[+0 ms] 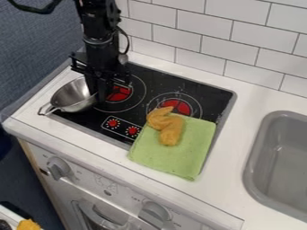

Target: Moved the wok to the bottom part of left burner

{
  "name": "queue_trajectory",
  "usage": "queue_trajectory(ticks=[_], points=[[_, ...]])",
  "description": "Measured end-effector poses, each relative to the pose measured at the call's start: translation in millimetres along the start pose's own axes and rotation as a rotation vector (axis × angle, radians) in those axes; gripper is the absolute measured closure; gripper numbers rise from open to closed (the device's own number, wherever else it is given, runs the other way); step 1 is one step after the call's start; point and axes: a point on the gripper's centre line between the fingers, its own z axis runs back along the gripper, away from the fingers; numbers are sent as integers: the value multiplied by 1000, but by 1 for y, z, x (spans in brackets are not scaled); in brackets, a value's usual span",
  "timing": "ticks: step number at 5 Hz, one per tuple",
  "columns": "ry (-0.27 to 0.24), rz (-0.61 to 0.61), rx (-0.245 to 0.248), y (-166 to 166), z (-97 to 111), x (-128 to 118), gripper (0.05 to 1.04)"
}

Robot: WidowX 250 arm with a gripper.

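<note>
At the left of the frame, the metal wok [71, 95] is being seen across the left edge of the black cooktop [180, 87], its handle [48, 109] pointing towards the lower left. Its right side is being overlapped by the black tool [99, 92] near the left burner [120, 94]. Whether the rim is being gripped cannot be told from this angle. The placing step is judged to be in hand, with the wok lying left of the burner's red centre. For the next move, a secure hold and a short, level shift rightwards onto the burner's lower part are being called for. At the centre, a green cloth [195, 150] is being partly covered by an orange-brown toy [170, 130]; at the right, a grey sink [252, 166] is being framed by the white counter [231, 150].
</note>
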Motion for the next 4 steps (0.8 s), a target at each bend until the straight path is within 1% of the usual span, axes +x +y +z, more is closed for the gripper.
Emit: queue_trajectory(ticks=[1, 2, 3, 4], points=[[-8, -29, 1, -6, 8, 0, 567], [-55, -102, -33, -19, 35, 2, 268], [-79, -168, -64, -34, 43, 4, 75], [-84, -200, -84, -38, 44, 5, 76]])
